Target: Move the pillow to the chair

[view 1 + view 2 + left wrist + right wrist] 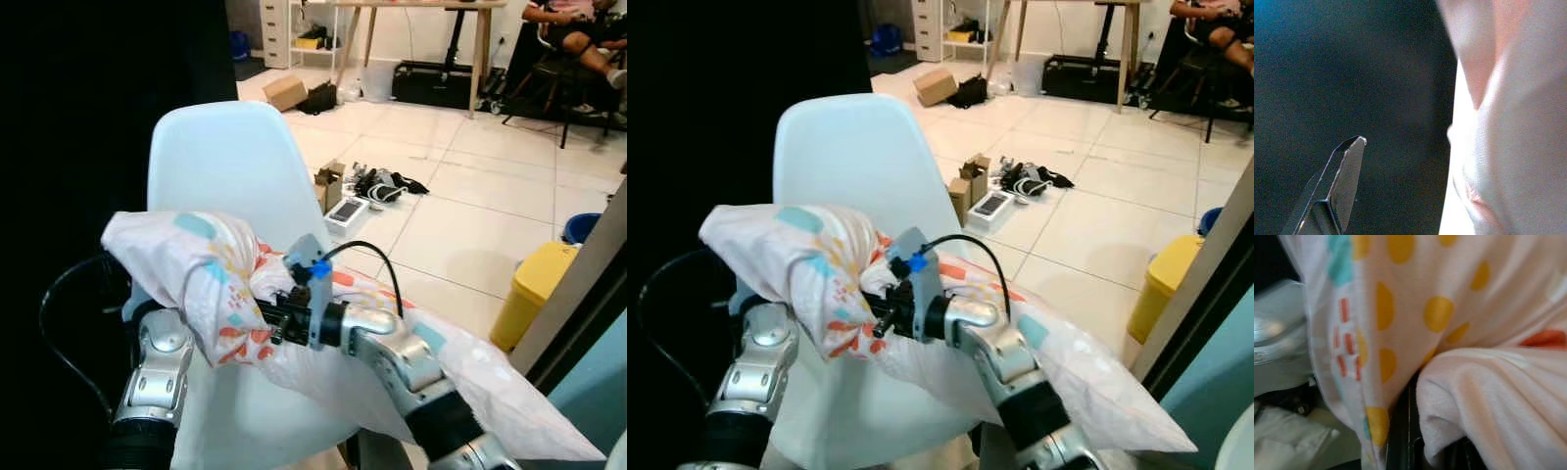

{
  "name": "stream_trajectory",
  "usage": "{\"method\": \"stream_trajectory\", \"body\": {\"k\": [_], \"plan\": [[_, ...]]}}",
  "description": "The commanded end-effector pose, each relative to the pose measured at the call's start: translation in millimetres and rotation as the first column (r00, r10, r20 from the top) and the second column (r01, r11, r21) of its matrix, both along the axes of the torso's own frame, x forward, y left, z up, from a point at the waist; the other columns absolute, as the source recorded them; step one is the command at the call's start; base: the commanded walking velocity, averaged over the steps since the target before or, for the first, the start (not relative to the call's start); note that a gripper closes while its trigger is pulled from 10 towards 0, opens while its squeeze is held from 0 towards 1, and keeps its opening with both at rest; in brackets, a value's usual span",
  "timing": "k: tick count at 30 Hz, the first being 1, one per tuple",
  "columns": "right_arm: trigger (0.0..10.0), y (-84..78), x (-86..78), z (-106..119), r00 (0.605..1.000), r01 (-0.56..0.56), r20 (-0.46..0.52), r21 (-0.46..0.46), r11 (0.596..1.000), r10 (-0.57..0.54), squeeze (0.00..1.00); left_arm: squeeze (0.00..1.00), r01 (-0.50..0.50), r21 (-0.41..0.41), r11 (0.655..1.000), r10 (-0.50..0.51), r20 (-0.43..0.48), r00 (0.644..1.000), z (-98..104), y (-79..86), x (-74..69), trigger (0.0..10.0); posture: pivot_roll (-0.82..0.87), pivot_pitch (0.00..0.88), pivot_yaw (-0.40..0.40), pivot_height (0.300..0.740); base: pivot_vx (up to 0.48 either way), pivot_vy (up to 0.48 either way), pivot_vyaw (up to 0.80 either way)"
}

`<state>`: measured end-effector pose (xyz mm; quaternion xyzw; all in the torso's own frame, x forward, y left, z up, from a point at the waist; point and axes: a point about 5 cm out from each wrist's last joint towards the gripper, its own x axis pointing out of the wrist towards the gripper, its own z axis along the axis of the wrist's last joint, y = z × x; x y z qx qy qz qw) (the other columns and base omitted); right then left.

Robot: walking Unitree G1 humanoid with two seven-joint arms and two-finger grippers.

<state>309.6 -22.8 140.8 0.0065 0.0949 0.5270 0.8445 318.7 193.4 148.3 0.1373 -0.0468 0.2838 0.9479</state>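
Pillow over the white chair, right tool pinching it (left tool state unclear).

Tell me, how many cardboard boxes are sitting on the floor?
2. One closed cardboard box lies far back near the white drawers. One small open box stands just behind the white chair. Others may hide behind it.

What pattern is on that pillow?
White pillow with yellow dots, orange dashes and teal patches, clearest in the right wrist view.

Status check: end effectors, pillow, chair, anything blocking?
Right end effector buried in pillow fabric; left end effector beside it. Pillow bunched over white chair seat. Nothing blocking the seat.
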Motion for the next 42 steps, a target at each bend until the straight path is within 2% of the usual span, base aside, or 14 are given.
{"method": "stream_trajectory", "body": {"k": [1,2,3,4,8,10,13,17,19,24,30,39,41,42], "plan": [[10.0,4.2,-0.9,-14,0.996,0.011,-0.089,-0.004,1.000,-0.011,0.00,0.00,-0.034,0.018,0.999,0.035,-0.034,0.999,-4,6.9,-5.5,10.0,-0.23,0.024,0.027,0.571,0.000,0.000,0.00],[10.0,4.2,-0.9,-14,0.996,0.011,-0.089,-0.004,1.000,-0.011,0.00,0.00,-0.034,0.018,0.999,0.035,-0.034,0.999,-4,6.9,-5.5,10.0,-0.23,0.024,0.027,0.571,0.000,0.000,0.00],[10.0,7.6,-0.8,-13,0.994,0.005,-0.106,0.032,0.999,-0.001,0.19,0.00,-0.069,0.045,0.997,0.072,-0.068,0.995,-11,13.1,-10.8,10.0,-0.23,0.024,0.027,0.571,0.000,0.000,0.00],[10.0,10.3,-1.2,-12,0.994,-0.005,-0.112,0.048,0.999,0.010,1.00,0.00,-0.086,0.082,0.993,0.092,-0.073,0.993,-10,15.7,-13.7,10.0,-0.23,0.028,0.022,0.571,0.000,0.000,0.00],[10.0,20.2,-3.1,-8,0.991,-0.037,-0.126,0.092,0.995,0.049,1.00,0.00,-0.134,0.213,0.968,0.141,-0.020,0.990,10,20.9,-19.4,10.0,-0.22,0.028,0.017,0.571,0.000,0.000,0.00],[10.0,27.4,-4.6,-5,0.988,-0.062,-0.130,0.118,0.991,0.077,1.00,0.00,-0.178,0.368,0.913,0.140,0.130,0.982,56,17.1,-22.3,10.0,-0.22,0.028,0.014,0.571,0.000,0.000,0.00],[10.0,30.6,-3.3,-3,0.988,-0.066,-0.132,0.130,0.989,0.083,1.00,0.00,-0.220,0.450,0.866,0.121,0.240,0.963,89,12.4,-24.8,10.0,-0.21,0.026,0.003,0.571,0.000,0.000,0.00],[10.0,32.4,-2.5,-2,0.987,-0.068,-0.133,0.134,0.989,0.086,1.00,0.00,-0.249,0.499,0.830,0.102,0.304,0.947,109,8.6,-27.1,10.0,-0.20,0.025,0.001,0.571,0.000,0.000,0.00],[10.0,39.5,-2.3,2,0.984,-0.089,-0.136,0.161,0.983,0.112,1.00,0.00,-0.325,0.559,0.763,0.060,0.439,0.896,153,-0.6,-35.5,10.0,-0.20,0.022,0.000,0.571,0.000,0.000,0.00],[10.0,52.7,-9.3,9,0.974,-0.151,-0.136,0.211,0.966,0.182,1.00,0.00,-0.372,0.575,0.729,0.035,0.511,0.859,179,-8.2,-43.5,10.0,-0.20,0.018,0.004,0.571,0.000,0.000,0.00],[10.0,67.5,-11.6,17,0.970,-0.179,-0.118,0.240,0.954,0.212,1.00,0.00,-0.402,0.617,0.676,0.072,0.488,0.870,181,-0.6,-45.9,10.0,-0.19,0.016,0.003,0.571,0.000,0.000,0.00],[10.0,34.6,22.5,24,0.996,0.040,-0.082,0.199,0.979,-0.024,1.00,0.00,-0.382,0.741,0.552,0.175,0.345,0.922,175,26.4,-42.8,10.0,-0.18,0.019,0.001,0.571,0.000,0.000,0.00],[10.0,34.6,22.5,24,0.996,0.040,-0.082,0.199,0.979,-0.024,1.00,0.00,-0.382,0.741,0.552,0.175,0.345,0.922,175,26.4,-42.8,10.0,-0.18,0.019,0.001,0.571,0.000,0.000,0.00],[10.0,25.8,27.2,23,0.995,0.074,-0.079,0.185,0.980,-0.060,1.00,0.00,-0.299,0.773,0.560,0.174,0.242,0.954,167,29.4,-36.9,10.0,-0.18,0.020,0.000,0.571,0.000,0.000,0.00]]}}
